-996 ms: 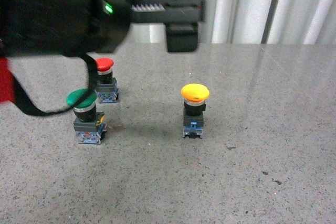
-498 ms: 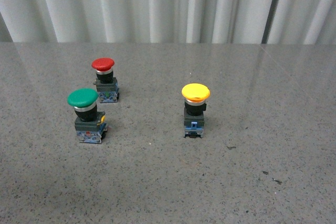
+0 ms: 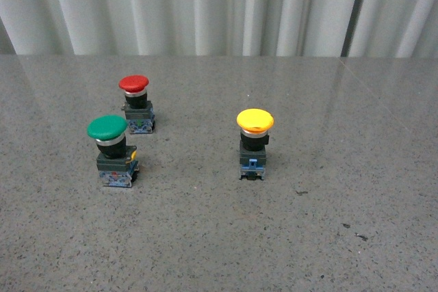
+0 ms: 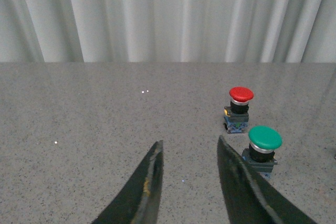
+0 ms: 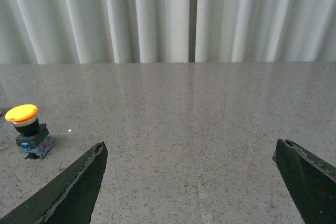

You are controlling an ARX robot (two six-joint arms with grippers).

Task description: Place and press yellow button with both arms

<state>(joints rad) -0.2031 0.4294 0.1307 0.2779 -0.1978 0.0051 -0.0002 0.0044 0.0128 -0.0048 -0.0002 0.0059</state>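
Observation:
The yellow button (image 3: 254,143) stands upright on the grey speckled table, right of centre in the front view, with nothing touching it. It also shows in the right wrist view (image 5: 29,129), off to one side of my right gripper (image 5: 190,144), which is wide open and empty above bare table. My left gripper (image 4: 190,141) is open and empty. The green button (image 4: 262,148) stands just beyond one of its fingers (image 4: 239,182). Neither arm shows in the front view.
A green-capped button (image 3: 113,150) stands front left and a red-capped button (image 3: 136,104) behind it; the red one also shows in the left wrist view (image 4: 239,109). White curtains (image 3: 205,8) hang along the table's far edge.
One second ago a black arm and gripper filled the upper left of the front view. It left that view by half a second ago. The three buttons have not moved.

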